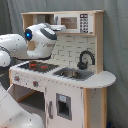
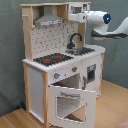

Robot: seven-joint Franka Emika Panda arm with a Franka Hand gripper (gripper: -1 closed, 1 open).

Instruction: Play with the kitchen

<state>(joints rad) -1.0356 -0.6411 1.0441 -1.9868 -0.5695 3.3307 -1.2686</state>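
Arm reaching at the top shelf of the kitchen

The oven door is hanging open nearest the second exterior view, well below the pincer. Farther back, the red-ringed hob, sink and black faucet are sitting beneath it. The pincer is at the microwave beside the grey hood; whether its fingers are spread, I cannot tell.

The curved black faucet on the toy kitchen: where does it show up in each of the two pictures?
First exterior view: the curved black faucet stands right of centre, behind the metal sink.
Second exterior view: the faucet sits just above centre, right of the red-ringed hob.
Shared landmark: the hob, on the faucet's left in both exterior views.
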